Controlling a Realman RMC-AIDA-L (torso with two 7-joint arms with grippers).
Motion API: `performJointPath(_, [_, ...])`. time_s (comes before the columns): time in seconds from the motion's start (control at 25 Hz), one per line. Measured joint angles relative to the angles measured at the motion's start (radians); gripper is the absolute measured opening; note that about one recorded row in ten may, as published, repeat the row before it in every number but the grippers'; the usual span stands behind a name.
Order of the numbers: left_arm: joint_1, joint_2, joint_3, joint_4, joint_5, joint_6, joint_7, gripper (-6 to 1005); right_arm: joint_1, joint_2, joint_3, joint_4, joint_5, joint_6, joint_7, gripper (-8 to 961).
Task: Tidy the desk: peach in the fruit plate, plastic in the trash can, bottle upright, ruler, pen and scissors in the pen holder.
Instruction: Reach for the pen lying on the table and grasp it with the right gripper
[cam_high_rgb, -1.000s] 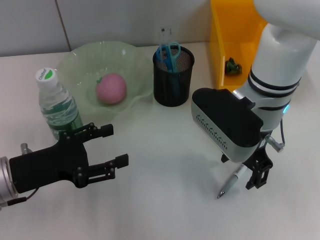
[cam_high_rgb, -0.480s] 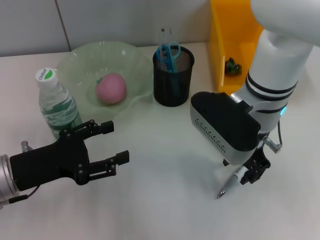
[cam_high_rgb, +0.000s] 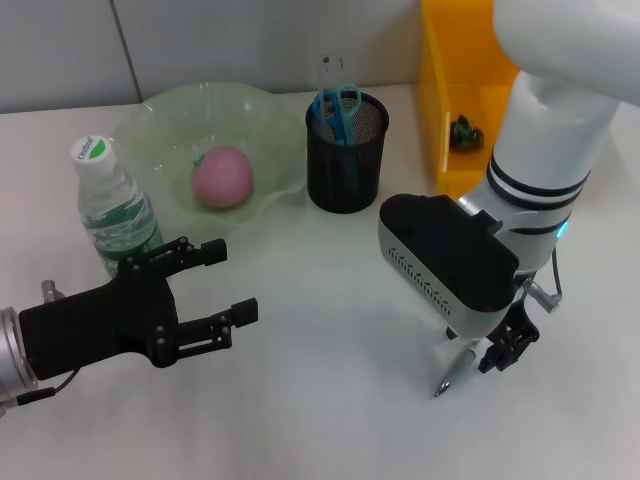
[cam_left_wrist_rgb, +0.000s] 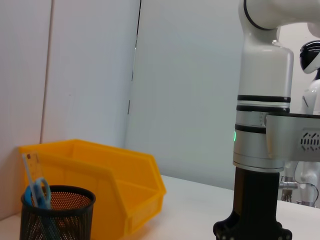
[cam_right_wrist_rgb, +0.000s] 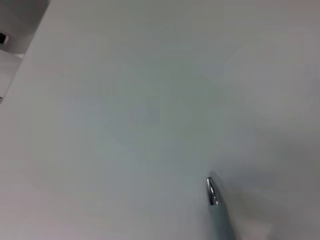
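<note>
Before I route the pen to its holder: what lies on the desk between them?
Bare desk, by the head view. The right hand sits at the pen; the holder stands apart, beyond it.

Peach (cam_high_rgb: 222, 177) in plate (cam_high_rgb: 150, 125); bottle (cam_high_rgb: 112, 215) left, holder (cam_high_rgb: 346, 152) right, pen (cam_high_rgb: 458, 371) nearest front.
</note>
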Motion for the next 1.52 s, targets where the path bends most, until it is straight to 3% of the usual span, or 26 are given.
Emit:
performJointPath(0.12, [0.000, 0.000, 0.001, 0.000, -0.004, 0.000, 0.000, 812, 0.000, 0.000, -0.001, 0.007, 0.002, 0.008, -0.003, 445])
performJointPath(0.96, [0.001, 0.000, 0.003, -0.002, -0.006, -0.008, 0.001, 812, -0.001, 0.002, -0.040, 0.036, 0.011, 0.048, -0.004, 405])
performJointPath(1.32, [0.002, 0.000, -0.002, -0.011, -0.010, -0.007, 0.002, 812, -0.002, 0.002, -0.041, 0.041, 0.012, 0.059, -0.004, 339])
performJointPath(1.52, [0.005, 0.000, 0.005, -0.011, -0.030, -0.004, 0.002, 811, -0.003, 0.001, -0.044, 0.058, 0.010, 0.080, -0.004, 251])
